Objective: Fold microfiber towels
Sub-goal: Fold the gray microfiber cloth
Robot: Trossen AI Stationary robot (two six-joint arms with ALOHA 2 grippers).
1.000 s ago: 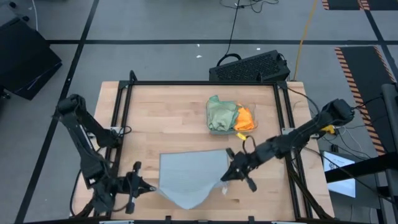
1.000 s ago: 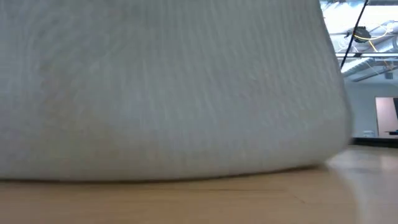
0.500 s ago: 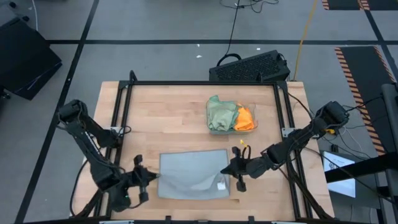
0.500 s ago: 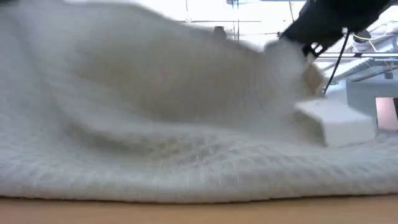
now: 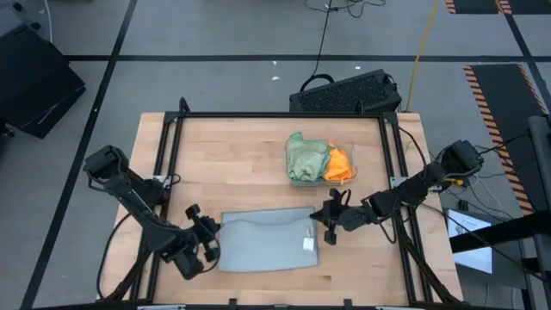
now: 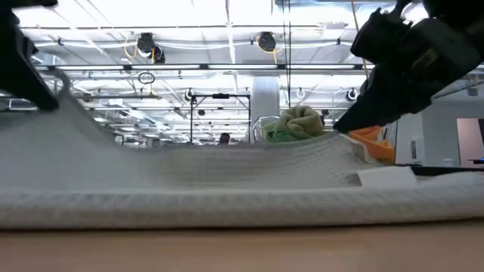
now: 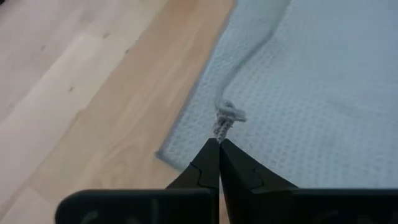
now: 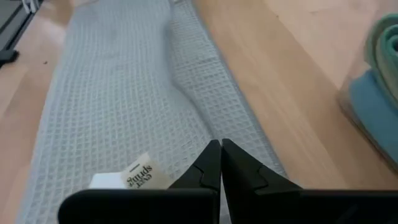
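Notice both grippers, left (image 5: 209, 231) and right (image 5: 327, 217), pinch the grey towel's (image 5: 263, 241) corners; tray (image 5: 351, 151) towels (image 5: 306, 157) overlap, hard to count.

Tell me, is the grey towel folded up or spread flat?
Folded over. The grey towel lies doubled on the table, its white tag on top, both claws pinching its far edge.

The left gripper (image 7: 219, 144), closed, seemingly pinches the grey towel's (image 7: 311, 93) edge above the table (image 7: 74, 93).
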